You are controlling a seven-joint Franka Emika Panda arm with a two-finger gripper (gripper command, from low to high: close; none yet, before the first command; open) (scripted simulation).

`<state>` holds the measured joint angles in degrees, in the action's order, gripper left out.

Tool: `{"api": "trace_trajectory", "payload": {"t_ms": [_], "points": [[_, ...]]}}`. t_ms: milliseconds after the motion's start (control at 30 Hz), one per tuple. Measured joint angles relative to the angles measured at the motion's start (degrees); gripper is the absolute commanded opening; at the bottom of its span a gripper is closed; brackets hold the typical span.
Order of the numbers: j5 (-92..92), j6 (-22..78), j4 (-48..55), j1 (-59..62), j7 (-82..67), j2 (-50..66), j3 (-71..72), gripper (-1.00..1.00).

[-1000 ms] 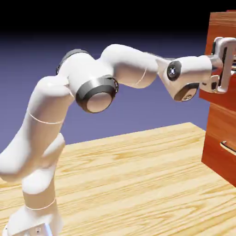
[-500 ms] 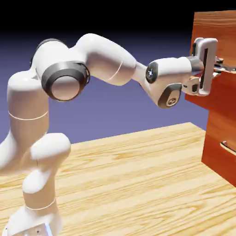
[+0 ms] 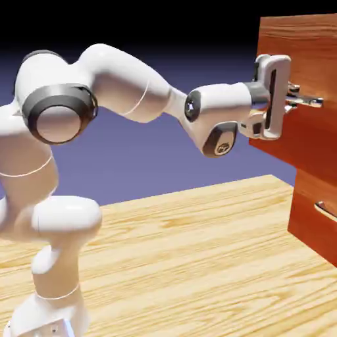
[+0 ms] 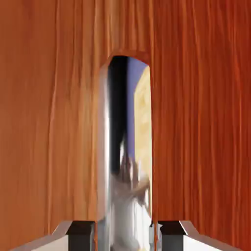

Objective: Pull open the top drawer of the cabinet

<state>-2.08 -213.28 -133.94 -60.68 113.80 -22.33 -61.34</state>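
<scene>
White arm (image 3: 125,79) comes up from the exterior view's lower left, base end at the bottom corner by the pale wood table (image 3: 171,263). Lower links rise steeply, with one rounded link jutting toward the exterior view's right; upper joint with the dark ring sits high at the exterior view's left. From there the forearm runs right, arching over and sloping down to the wrist. Wrist bulges downward below the forearm's end, dark-rimmed round cap on its low side. Hand points sideways at the cabinet (image 3: 314,227), roughly level, its wide white body standing near upright, long side up and down. Gripper (image 4: 125,236) is pinching the silver handle (image 4: 125,157) of the top drawer (image 4: 201,122); fingertips sit on either side of the bar, at the bottom of the hand view. Top drawer is at the exterior view's upper right, front facing the arm, standing out past the lower drawer front, so it's pulled partly open. Lower drawer handle (image 3: 326,210) sits below it at the right edge. In the hand view the bar runs up and down, shiny, reflecting dark, blue-violet and pale patches, with reddish-brown grain on both sides. Backdrop (image 3: 171,158) is blue-violet, going black at the top.
</scene>
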Motion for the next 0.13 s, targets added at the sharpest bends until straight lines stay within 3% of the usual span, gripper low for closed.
{"api": "trace_trajectory", "payload": {"t_ms": [33, 67, 133], "points": [[-0.61, -0.07, -1.11, 1.95, -0.79, -0.83, 2.08, -1.0], [-0.8, -0.09, -1.47, 2.56, -1.03, -1.09, 2.72, 1.0], [-0.82, -0.03, -1.47, 2.55, -1.06, -1.08, 2.71, 1.0]]}}
